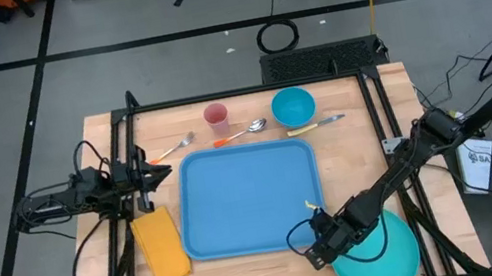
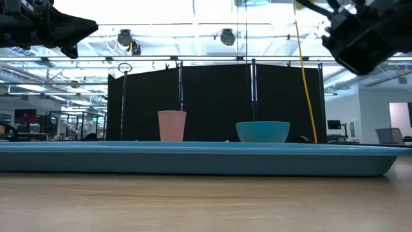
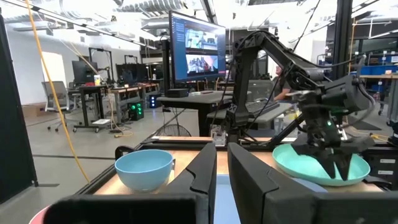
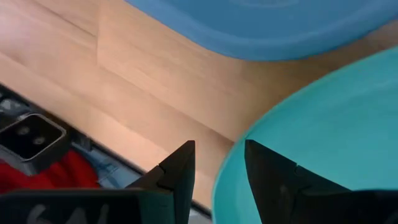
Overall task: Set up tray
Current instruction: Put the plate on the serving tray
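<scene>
1. High view shows the tray [image 1: 251,198] lying flat and empty on the tabletop [image 1: 360,153], just beside the right tool [image 1: 323,243], which hangs over the near rim of the teal plate [image 1: 389,255].
2. Right wrist view shows this tool's fingers [image 4: 178,171] spread, with the plate [image 4: 323,143] edge running into the gap between them; they are not yet closed on it.
3. Risk, as I judge it: the plate overhangs the tabletop's edge beside the tool, so a push in place of a clean pinch could tip it off. A thin rim grip may also let the plate swing or slip while it is lifted.
4. The tray's low raised rim lies between the tool and the tray floor; a plate carried too low could catch on it and shove the tray.
5. Beyond the tray from the right tool stand a pink cup [image 1: 216,116] and a blue bowl [image 1: 292,105], with a fork [image 1: 173,149], a spoon [image 1: 243,133] and a knife [image 1: 317,124] lying near them, all well apart from it.
6. The yellow napkin [image 1: 161,246] lies across the tray from the right tool, just beside the tray's far side.
7. The left tool [image 1: 157,173] waits above the napkin, fingers nearly together, holding nothing.
</scene>
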